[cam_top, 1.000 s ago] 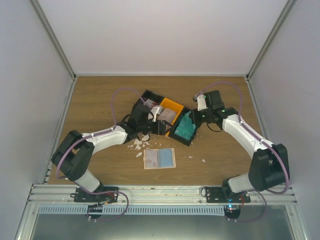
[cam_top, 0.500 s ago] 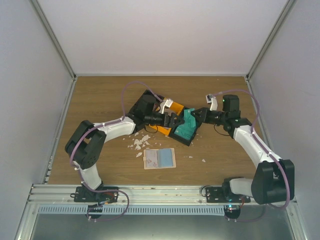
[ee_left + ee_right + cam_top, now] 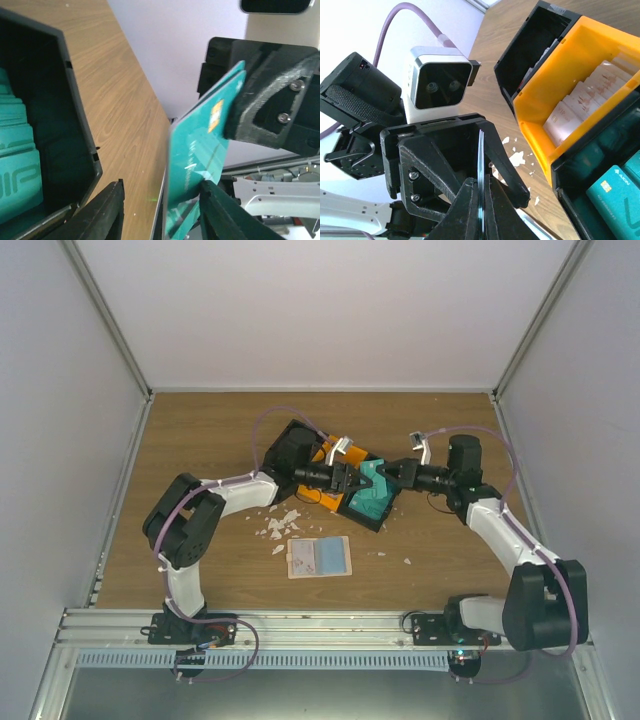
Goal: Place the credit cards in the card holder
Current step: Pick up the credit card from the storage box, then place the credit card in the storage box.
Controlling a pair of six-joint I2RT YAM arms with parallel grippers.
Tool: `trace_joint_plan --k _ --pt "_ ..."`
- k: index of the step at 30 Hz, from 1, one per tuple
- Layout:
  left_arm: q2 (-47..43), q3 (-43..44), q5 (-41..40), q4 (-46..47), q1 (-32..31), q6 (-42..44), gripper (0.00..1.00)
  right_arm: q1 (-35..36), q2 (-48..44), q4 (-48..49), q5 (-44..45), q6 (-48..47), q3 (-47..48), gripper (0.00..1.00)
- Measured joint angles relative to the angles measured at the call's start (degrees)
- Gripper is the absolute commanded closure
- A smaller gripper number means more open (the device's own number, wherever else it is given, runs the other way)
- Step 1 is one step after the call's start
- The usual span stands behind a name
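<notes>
A white-walled booth encloses a wooden table (image 3: 200,430). Mid-table, the three-bin tray (image 3: 366,522) holds teal credit cards (image 3: 366,504) in its right bin and white-and-red ones (image 3: 590,95) in the orange middle bin. Above it, the right gripper (image 3: 393,472) pinches a teal card (image 3: 200,150). The left gripper (image 3: 352,478) straddles that card, one finger clear of it. The card holder (image 3: 320,556) lies open near the table's near edge, beside white scraps (image 3: 275,527).

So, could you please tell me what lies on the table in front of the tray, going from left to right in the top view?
White scraps → card holder → two stray crumbs.
</notes>
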Motion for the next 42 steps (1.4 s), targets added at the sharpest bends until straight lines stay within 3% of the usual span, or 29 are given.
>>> trace_joint_plan --k 3,7,8,13,17,23,28,42 --pt "0.3 0.0 1.3 2.2 0.0 -1.5 0.67 -0.1 0.0 1.7 -1.0 1.0 -1.0 0.99" --pt "0.4 0.0 2.5 4.3 -0.1 -3.4 0.97 -0.2 0.0 2.9 -1.9 1.6 -1.8 0.99" --pt "0.4 0.0 3.1 4.7 0.0 -3.3 1.0 -0.3 0.0 3.0 -1.7 1.5 -1.9 0.97" --pt "0.2 0.1 5.1 7.1 0.2 -3.4 1.0 -0.9 -0.3 2.1 -1.0 -0.7 -2.0 0.68" --pt "-0.4 0.1 4.6 6.2 0.2 -3.3 1.0 -0.9 -2.4 0.1 -0.7 -2.7 -2.1 0.62" --pt "-2.8 0.1 4.7 5.0 0.6 -3.8 1.0 -0.9 -7.2 -0.4 -0.3 -4.2 -3.8 0.66" --pt "-3.8 0.1 5.1 5.2 1.7 -5.4 1.0 -0.9 -9.1 -0.5 -0.4 -5.0 -6.3 0.77" --pt "-4.2 0.1 6.5 5.2 2.6 -6.1 1.0 -0.9 -8.7 -0.2 0.4 -5.3 -7.4 0.85"
